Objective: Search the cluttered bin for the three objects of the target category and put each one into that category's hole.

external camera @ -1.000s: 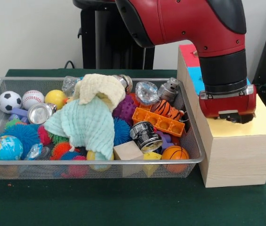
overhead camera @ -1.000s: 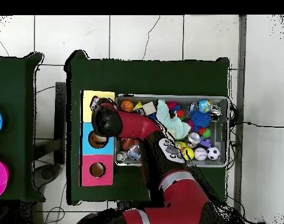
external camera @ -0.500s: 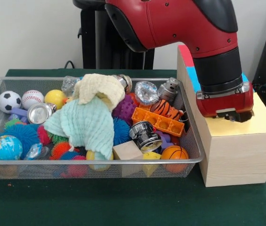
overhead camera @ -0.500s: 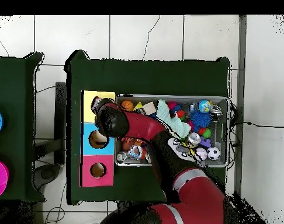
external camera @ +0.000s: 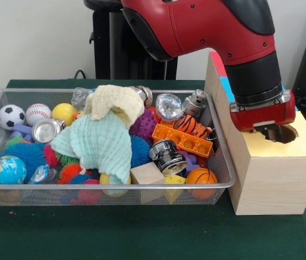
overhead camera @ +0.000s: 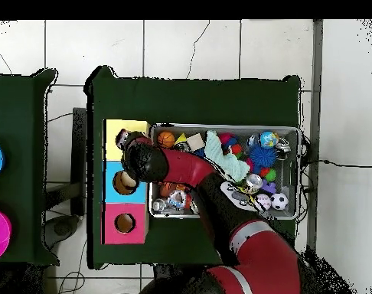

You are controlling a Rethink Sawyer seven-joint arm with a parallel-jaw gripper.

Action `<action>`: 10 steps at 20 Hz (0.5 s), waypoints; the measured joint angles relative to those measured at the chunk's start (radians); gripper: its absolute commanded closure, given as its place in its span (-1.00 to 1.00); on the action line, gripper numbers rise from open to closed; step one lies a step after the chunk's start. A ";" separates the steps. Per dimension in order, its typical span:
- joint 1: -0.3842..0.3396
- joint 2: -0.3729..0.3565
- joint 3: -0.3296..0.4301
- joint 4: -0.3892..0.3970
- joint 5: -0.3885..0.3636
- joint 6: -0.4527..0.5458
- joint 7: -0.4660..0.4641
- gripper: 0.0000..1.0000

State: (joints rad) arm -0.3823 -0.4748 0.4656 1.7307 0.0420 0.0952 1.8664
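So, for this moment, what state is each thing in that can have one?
Silver wire-mesh bin: full of toys, none of the printed bundles visible.
Mint-green cloth: draped over toys.
Cream muslin cloth: crumpled on top.
Round hole in yellow box face: partly visible beside the gripper.
Red-and-black gripper: over yellow face; fingers unclear.

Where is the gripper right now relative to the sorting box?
In the front view the gripper hangs at the right, just over the hole in the yellow face of the wooden box, beside the bin.
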 measured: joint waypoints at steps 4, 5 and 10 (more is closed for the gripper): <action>-0.021 0.002 0.015 0.013 0.000 0.000 0.000 1.00; -0.028 0.004 0.020 0.016 0.000 0.000 0.000 1.00; -0.051 0.009 0.048 0.030 0.000 0.000 0.000 1.00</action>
State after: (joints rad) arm -0.4338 -0.4655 0.5138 1.7605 0.0420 0.0952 1.8664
